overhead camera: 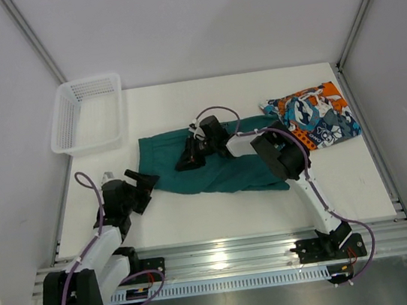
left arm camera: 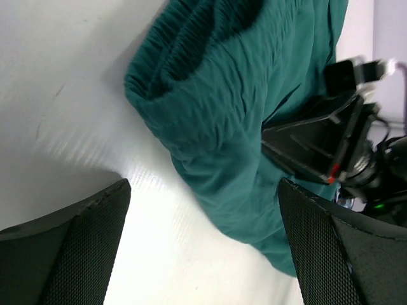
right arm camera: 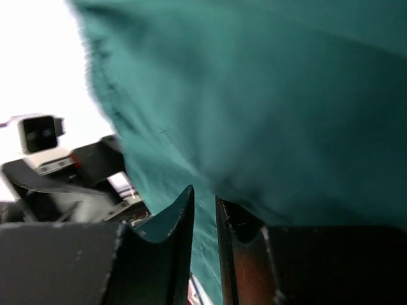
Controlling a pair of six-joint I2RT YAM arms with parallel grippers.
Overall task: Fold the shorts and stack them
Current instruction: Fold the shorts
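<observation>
The dark teal-green shorts [overhead camera: 225, 168] lie spread and rumpled across the middle of the table; their gathered waistband [left arm camera: 184, 57] points toward the left arm. The folded patchwork-print shorts [overhead camera: 312, 117] rest at the back right. My right gripper [overhead camera: 188, 158] sits low on the teal shorts' left half. In its wrist view the jaws [right arm camera: 205, 198] stand a narrow gap apart, with teal fabric [right arm camera: 273, 95] just beyond the tips and nothing seen pinched. My left gripper [overhead camera: 145, 182] hovers wide open [left arm camera: 203, 190] at the shorts' left edge, its jaws straddling the near corner.
A white mesh basket [overhead camera: 88, 112] stands at the table's back left corner. The table [overhead camera: 197, 214] is bounded by grey walls and metal rails, and the front rail runs along the arm bases. The two grippers are close together near the shorts' left end.
</observation>
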